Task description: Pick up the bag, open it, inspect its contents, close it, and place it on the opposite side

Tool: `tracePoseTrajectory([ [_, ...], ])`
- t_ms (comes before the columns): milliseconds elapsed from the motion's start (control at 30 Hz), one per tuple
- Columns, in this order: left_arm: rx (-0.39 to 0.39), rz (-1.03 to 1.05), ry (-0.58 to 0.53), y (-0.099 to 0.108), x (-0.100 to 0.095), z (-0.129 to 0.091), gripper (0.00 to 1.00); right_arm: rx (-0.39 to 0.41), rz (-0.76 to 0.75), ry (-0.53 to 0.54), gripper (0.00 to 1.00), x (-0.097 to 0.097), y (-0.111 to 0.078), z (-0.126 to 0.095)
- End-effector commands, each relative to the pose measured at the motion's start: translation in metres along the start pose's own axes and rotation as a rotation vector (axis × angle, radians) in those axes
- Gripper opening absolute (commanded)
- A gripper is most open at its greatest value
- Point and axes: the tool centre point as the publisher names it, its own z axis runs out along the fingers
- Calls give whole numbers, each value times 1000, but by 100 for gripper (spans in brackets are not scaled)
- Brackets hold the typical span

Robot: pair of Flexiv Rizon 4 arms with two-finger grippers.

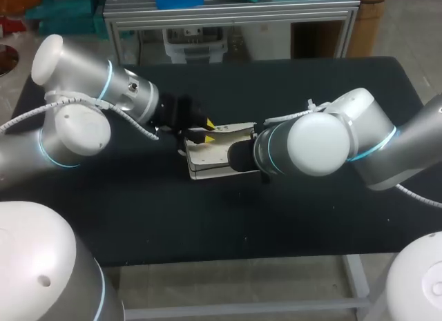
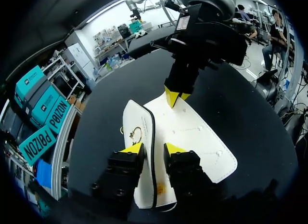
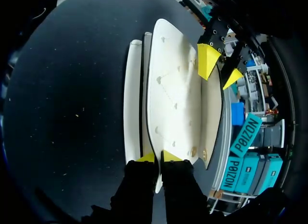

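Observation:
A white bag (image 1: 207,159) lies flat on the black table, between my two arms. In the left wrist view its flap (image 2: 192,132) is studded and a black-edged panel (image 2: 144,137) lies beside it. My left gripper (image 2: 153,149) stands open astride that black edge at one end of the bag, and neither finger touches it. At the opposite end my right gripper (image 3: 158,157) is shut on the rim of the white flap (image 3: 173,89). From above, the left gripper's yellow tips (image 1: 209,132) show at the bag's far edge. My right wrist hides the right fingers there.
The black table (image 1: 138,217) is bare around the bag, with wide room toward the front edge and at both sides. A metal frame stands behind the table's far edge.

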Motion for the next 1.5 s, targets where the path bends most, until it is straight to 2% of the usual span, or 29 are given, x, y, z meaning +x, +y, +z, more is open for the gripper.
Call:
tracePoseTrajectory([
  [33,-1,-1,-43,1,1,6,0,-6,1,-117,0,4,0,3],
  [200,-1,16,-37,-2,10,6,0,-6,1,-117,0,4,0,3],
  [567,-1,16,-37,-2,10,6,0,-6,1,-117,0,4,0,3],
  [600,-34,-39,85,11,38,19,0,-6,1,-117,0,4,0,3],
  [700,-37,-55,98,16,50,27,0,-6,1,-117,0,4,0,3],
  [867,-35,-67,76,19,48,28,0,-6,1,-117,0,4,0,3],
  [1167,-14,-45,35,10,38,16,0,-6,1,-117,0,4,0,3],
  [1233,-4,-43,29,8,36,13,33,-6,1,-117,0,4,0,3],
  [1333,9,-43,24,5,34,9,52,-6,1,-117,0,4,0,3],
  [1367,19,-44,22,4,33,8,63,-6,1,-117,0,4,0,3],
  [1400,23,-44,20,3,32,7,61,-6,1,-117,0,4,0,3],
  [1433,35,-46,18,2,30,5,55,-6,1,-117,0,4,0,3],
  [1500,49,-50,19,0,28,3,55,-6,1,-117,0,4,0,3],
])
